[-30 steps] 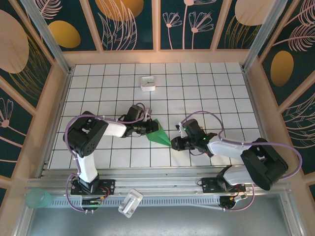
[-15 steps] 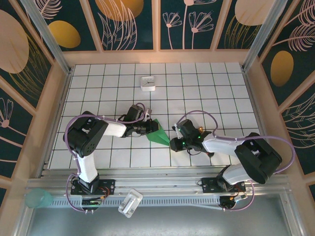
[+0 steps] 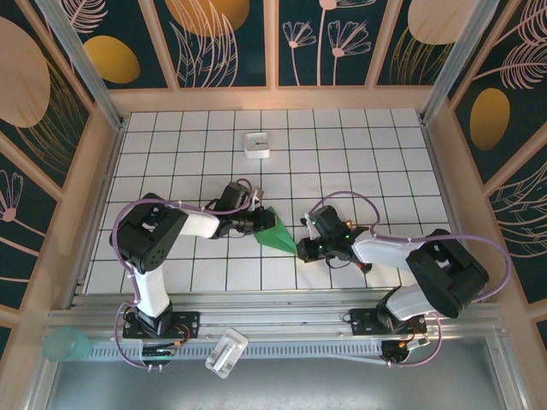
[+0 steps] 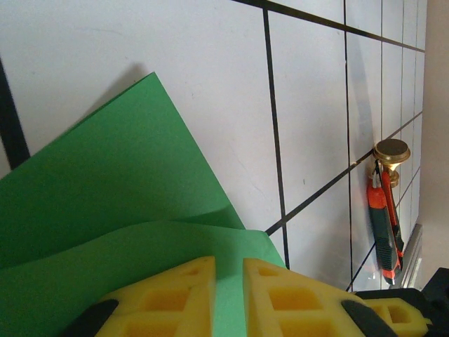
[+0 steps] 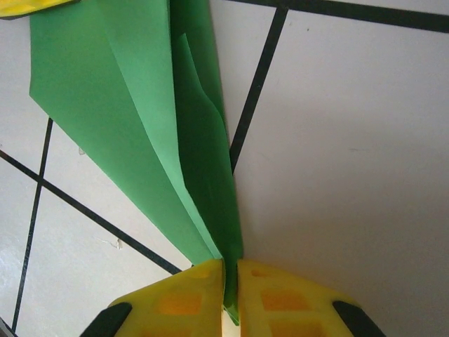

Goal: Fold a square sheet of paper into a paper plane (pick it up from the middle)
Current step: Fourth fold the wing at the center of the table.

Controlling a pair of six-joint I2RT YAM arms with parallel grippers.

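The square sheet of paper (image 3: 276,232) is bright green and folded into a narrow pointed wedge, close to a paper plane shape. It lies between the two arms, wide end to the left and tip to the lower right. My left gripper (image 3: 261,223) is shut on the wide end; in the left wrist view the green paper (image 4: 105,203) runs between the yellow fingers (image 4: 168,302) of that gripper (image 4: 229,298). My right gripper (image 3: 300,249) is shut on the pointed tip; in the right wrist view the paper's layers (image 5: 140,105) narrow down into the gripper (image 5: 231,291).
A small white box (image 3: 257,145) sits on the tiles at the back. A red-and-black utility knife (image 4: 384,225) lies to the right, close under the right arm. A teal cup (image 3: 67,344) and a white object (image 3: 226,352) rest on the front rail.
The right gripper has closed onto the paper's tip, and the right arm has shifted slightly left. The left gripper and the wide end have not moved.
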